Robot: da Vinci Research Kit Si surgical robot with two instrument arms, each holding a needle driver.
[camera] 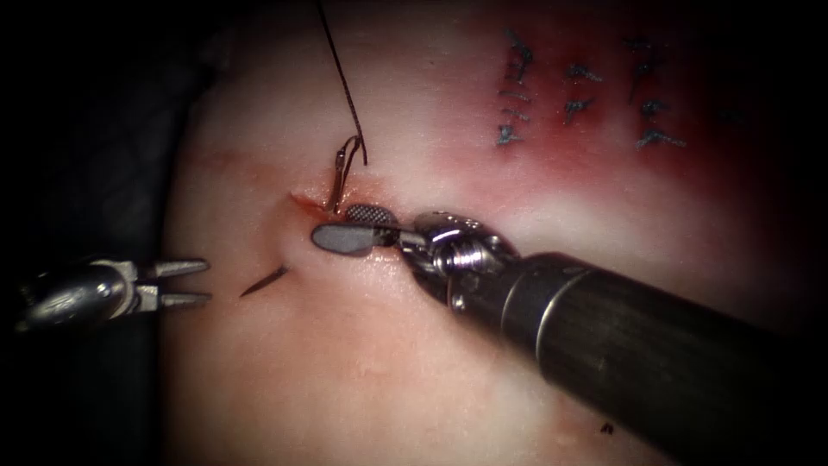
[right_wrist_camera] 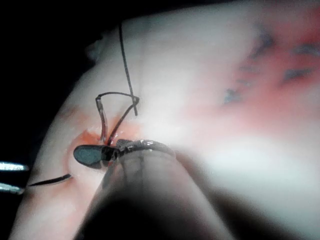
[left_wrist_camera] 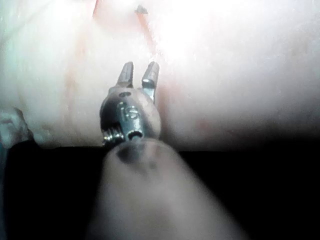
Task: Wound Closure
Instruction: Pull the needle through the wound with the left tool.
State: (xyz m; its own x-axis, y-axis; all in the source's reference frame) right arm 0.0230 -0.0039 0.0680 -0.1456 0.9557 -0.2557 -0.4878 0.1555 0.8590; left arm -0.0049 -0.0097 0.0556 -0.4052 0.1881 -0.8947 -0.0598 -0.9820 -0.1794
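The curved needle sits in the tissue (camera: 362, 362) at the cut (camera: 300, 202). Its dark tip (camera: 263, 282) pokes out on the left side. Its tail end (camera: 339, 173) stands up above the cut with the dark thread (camera: 338, 60) running away from it. My right tool (camera: 335, 224) lies beside the tail end, jaws open and holding nothing. My left tool (camera: 207, 283) waits left of the tip, jaws open and empty. In the left wrist view the left tool (left_wrist_camera: 138, 71) faces the needle tip (left_wrist_camera: 145, 25). The right wrist view shows the right tool (right_wrist_camera: 92, 154), the tail end (right_wrist_camera: 102, 112) and the tip (right_wrist_camera: 50, 180).
Dark tied stitches (camera: 573, 99) dot the tissue at the back right, in a patch of reddened tissue (camera: 552, 164). The tissue's left edge falls off into dark ground behind the left tool. The right tool's thick shaft (camera: 638, 345) crosses the lower right.
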